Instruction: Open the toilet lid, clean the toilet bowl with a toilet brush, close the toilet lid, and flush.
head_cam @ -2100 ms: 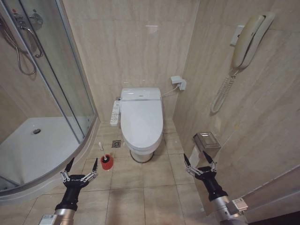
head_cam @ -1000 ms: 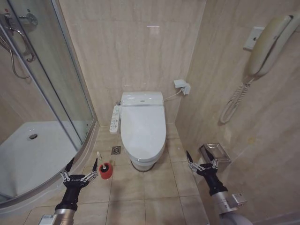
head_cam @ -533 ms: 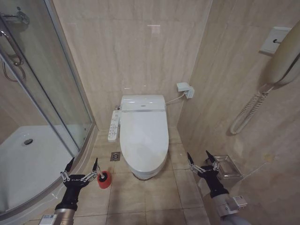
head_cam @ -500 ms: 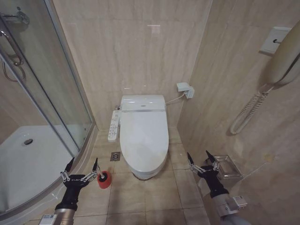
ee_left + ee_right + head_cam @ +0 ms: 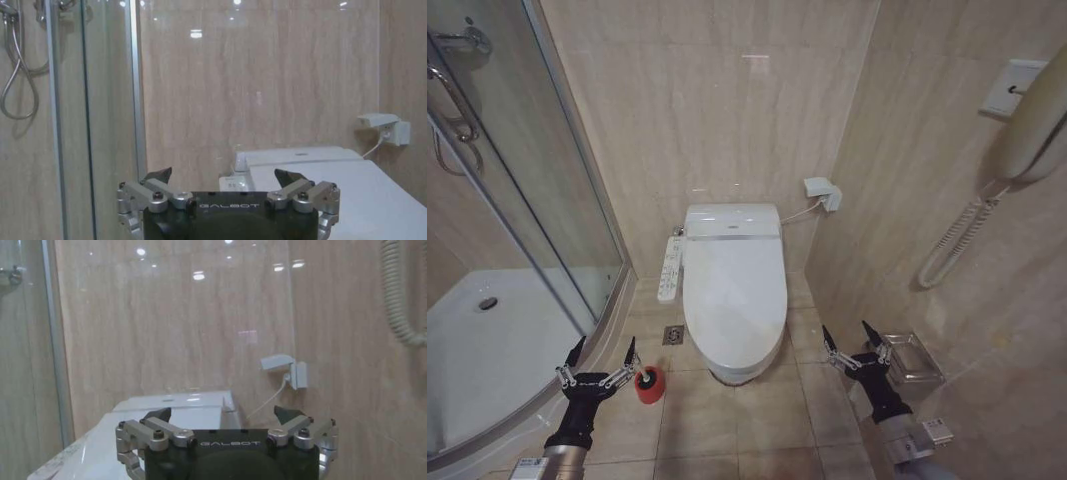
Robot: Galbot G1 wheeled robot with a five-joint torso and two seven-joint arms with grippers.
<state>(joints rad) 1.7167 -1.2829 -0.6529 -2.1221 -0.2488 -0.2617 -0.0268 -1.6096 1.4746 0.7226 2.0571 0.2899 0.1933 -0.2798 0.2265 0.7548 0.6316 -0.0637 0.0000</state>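
- The toilet lid point(image 5: 734, 295) is closed, lying flat over the toilet bowl point(image 5: 730, 372), of which only the pedestal foot shows below the lid's front edge.
- The left gripper point(image 5: 603, 353) hovers well above the floor tiles, ahead of and to the left of the toilet. Its fingers are spread wide and hold nothing.
- The toilet brush point(image 5: 649, 381) stands in its round red holder on the floor, in the head view just beside the left gripper's inner finger and between that gripper and the pedestal. Contact between finger and brush cannot be judged.
- The right gripper point(image 5: 852, 340) hovers to the right of the toilet's front end, near the right-hand wall. Its fingers are likewise splayed and empty.
- The lid lies between the two grippers and farther from the robot; neither touches it.
- The white side control panel point(image 5: 668, 268) runs along the toilet's left flank.
- The shower enclosure point(image 5: 517, 240) stands at the left.
- A wall handset point(image 5: 1027, 130) with a coiled cord hangs at the right.
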